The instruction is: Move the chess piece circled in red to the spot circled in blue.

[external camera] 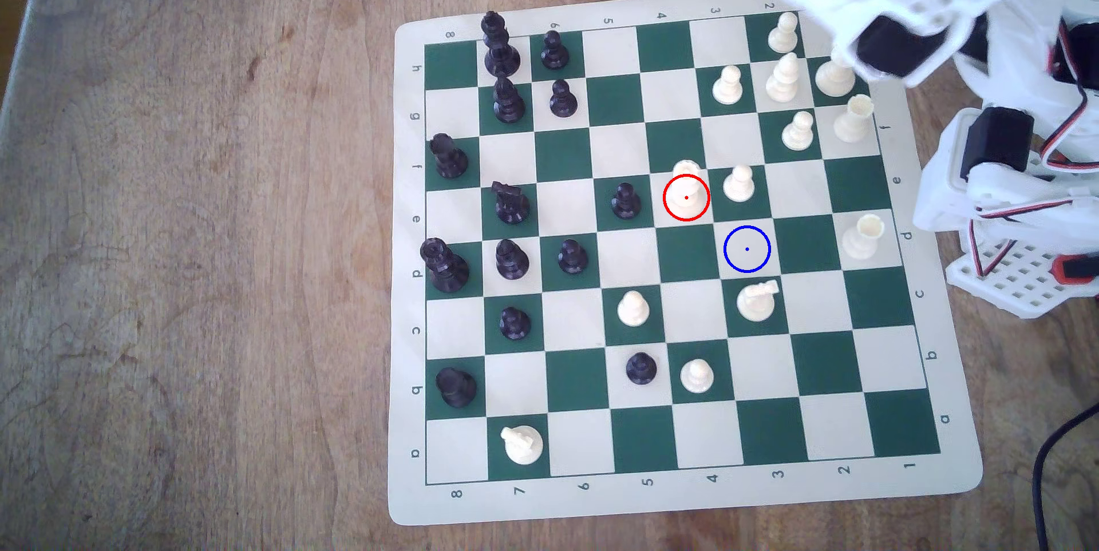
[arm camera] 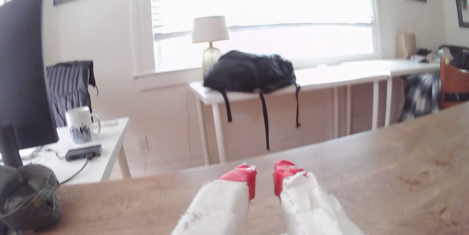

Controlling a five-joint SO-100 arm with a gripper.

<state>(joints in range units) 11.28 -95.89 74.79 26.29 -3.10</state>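
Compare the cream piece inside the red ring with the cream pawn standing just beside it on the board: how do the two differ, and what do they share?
The ringed queen stands on a cream square; the pawn, to its right in the exterior view, stands on a green one. The queen has a wider, flatter crown; the pawn ends in a small ball head. The queen carries the red ring and dot; the pawn is unmarked. Both are cream, upright, and on neighbouring squares.

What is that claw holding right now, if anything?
Nothing. The gripper is open, with only air between its red-tipped fingers; the queen stands untouched on the board.
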